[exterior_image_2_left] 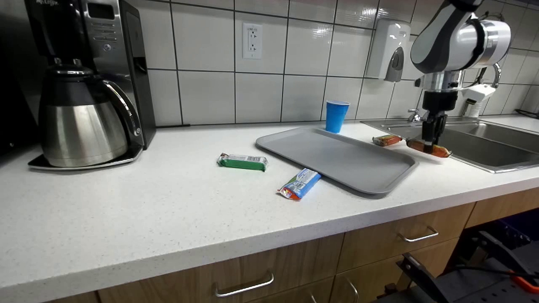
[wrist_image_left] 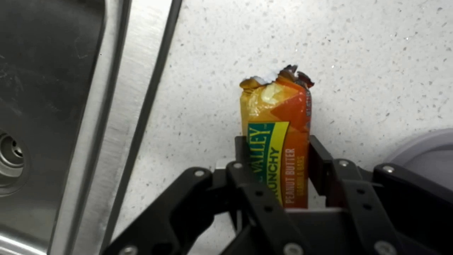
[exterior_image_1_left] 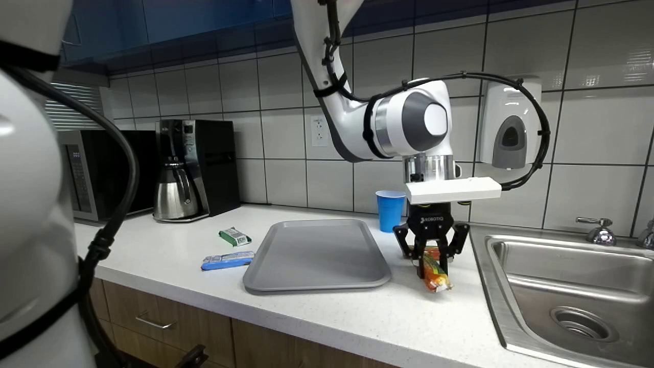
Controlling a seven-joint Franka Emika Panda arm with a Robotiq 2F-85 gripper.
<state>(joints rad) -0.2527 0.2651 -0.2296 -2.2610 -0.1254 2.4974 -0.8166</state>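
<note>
an end effector clasps a peanut butter granola bar at the worktop, between gray tray and steel sink.

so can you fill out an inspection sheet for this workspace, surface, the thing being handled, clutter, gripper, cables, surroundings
Surface: speckled countertop, with a gray tray lying flat on it.
Job's things: orange peanut butter granola bar, gripped by its sides; whether it is off the countertop is hard to tell.
Clutter: second orange-wrapped bar; green bar; blue bar at the tray's edge; blue cup near the wall.
Gripper: pointing down, closed on the peanut butter granola bar.
Cables: black cable strapped along the arm, looping out beside the wrist.
Surroundings: sink, coffee maker, microwave, soap dispenser, tiled wall.
</note>
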